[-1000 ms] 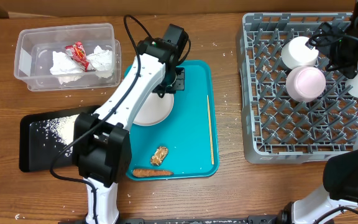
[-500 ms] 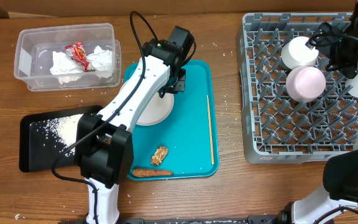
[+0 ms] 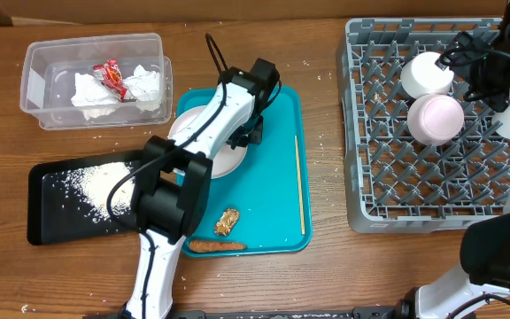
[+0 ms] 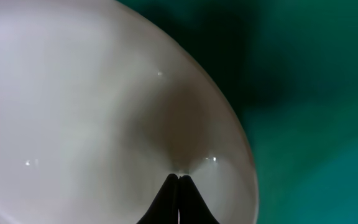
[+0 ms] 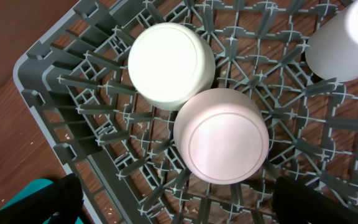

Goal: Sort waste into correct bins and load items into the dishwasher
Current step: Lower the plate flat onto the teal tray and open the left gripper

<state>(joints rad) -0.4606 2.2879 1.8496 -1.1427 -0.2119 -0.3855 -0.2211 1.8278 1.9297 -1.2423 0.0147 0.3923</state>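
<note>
On the right of the wooden worktop (image 3: 326, 266) sits the large square grey plastic dish rack (image 3: 354, 133). It holds an upturned pale pink bowl (image 3: 435, 119) and, touching it on the far side, an upturned small white cup (image 3: 427, 73). The right end effector (image 5: 188, 196) hovers above them, fingers spread wide and empty. In the centre, the teal tray (image 3: 277, 204) carries the round white plate (image 3: 222, 162). The left end effector (image 4: 178, 177) is closed tight, tips together (nothing between them), just over the plate's surface near its rim. Near left lies the flat black tray (image 3: 47, 208), strewn with white rice grains (image 3: 91, 182). Far left, the clear plastic tub (image 3: 34, 84) holds crumpled white napkins (image 3: 140, 89) and a red-and-silver wrapper (image 3: 112, 75). Also on the teal tray: a thin wooden stick (image 3: 300, 186), a brown-orange food stick (image 3: 217, 246) and a brown food lump (image 3: 227, 221).
</note>
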